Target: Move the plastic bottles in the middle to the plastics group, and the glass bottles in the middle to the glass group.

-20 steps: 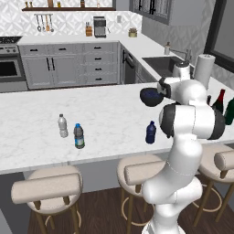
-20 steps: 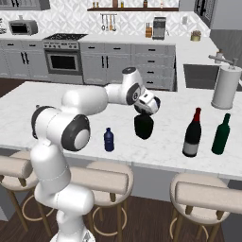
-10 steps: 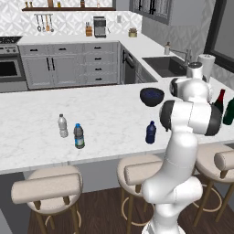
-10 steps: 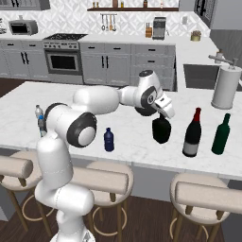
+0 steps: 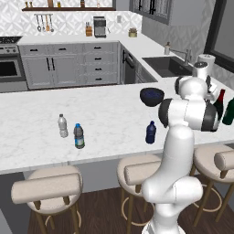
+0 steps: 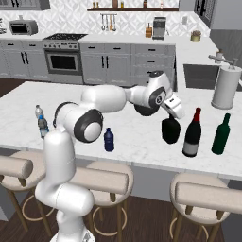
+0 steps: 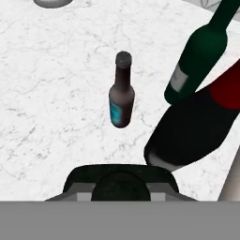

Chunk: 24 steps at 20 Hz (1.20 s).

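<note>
My gripper [image 6: 173, 113] is shut on the neck of the squat black bottle [image 6: 170, 131], which hangs upright just left of the red-topped wine bottle [image 6: 192, 133]; whether its base touches the counter I cannot tell. In the hand view the black bottle's top [image 7: 121, 183] sits at my gripper [image 7: 121, 194]. Beyond it lie the wine bottle [image 7: 194, 129], the dark green bottle [image 7: 201, 56] and the slim brown bottle with teal label [image 7: 122, 96]. The stubby dark blue bottle [image 6: 109, 140] [image 5: 150, 132] stands mid-counter. Two clear bottles [image 5: 62, 125] [image 5: 79, 136] stand far left.
A round dark blue bowl [image 5: 151, 96] sits on the counter behind the arm. The white paper-towel roll [image 6: 226, 87] stands at the back right, near the sink [image 5: 169, 66]. Bar stools [image 6: 208, 196] line the counter's front edge.
The arm has swung to the right with the squat black bottle in its grip, bringing it from mid-counter to just beside the wine bottle. The other bottles have stayed put.
</note>
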{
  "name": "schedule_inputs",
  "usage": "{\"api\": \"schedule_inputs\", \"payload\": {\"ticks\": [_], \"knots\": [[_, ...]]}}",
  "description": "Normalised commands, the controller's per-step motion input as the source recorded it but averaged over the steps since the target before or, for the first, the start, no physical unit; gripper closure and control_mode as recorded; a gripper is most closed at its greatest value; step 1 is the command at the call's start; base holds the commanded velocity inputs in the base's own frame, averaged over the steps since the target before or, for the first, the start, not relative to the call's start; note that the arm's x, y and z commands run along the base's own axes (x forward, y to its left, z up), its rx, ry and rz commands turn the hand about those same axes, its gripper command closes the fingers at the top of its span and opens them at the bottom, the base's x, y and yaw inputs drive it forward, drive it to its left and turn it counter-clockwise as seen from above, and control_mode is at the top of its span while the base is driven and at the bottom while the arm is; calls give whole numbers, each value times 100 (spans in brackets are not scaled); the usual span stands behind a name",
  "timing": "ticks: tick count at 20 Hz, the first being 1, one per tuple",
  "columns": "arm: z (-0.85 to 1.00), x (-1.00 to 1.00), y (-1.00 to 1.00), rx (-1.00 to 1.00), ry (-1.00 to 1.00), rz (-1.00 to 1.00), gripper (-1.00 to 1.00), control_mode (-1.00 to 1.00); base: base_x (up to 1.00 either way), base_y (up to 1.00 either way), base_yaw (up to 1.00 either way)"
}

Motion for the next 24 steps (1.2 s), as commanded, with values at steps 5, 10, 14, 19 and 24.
{"api": "schedule_inputs", "payload": {"ticks": [5, 10, 14, 19, 24], "knots": [[-13, 9, -2, 0, 0, 0, 100, -100, 0, 0, 0], [-14, 12, 0, 0, 0, -1, 100, -100, 0, 0, 0], [-17, 11, -4, 0, 0, -1, 100, -100, 0, 0, 0], [-8, 6, -4, 0, 0, -1, 100, -100, 0, 0, 0], [-16, 0, 0, 0, 0, 0, 100, -100, 0, 0, 0]]}}
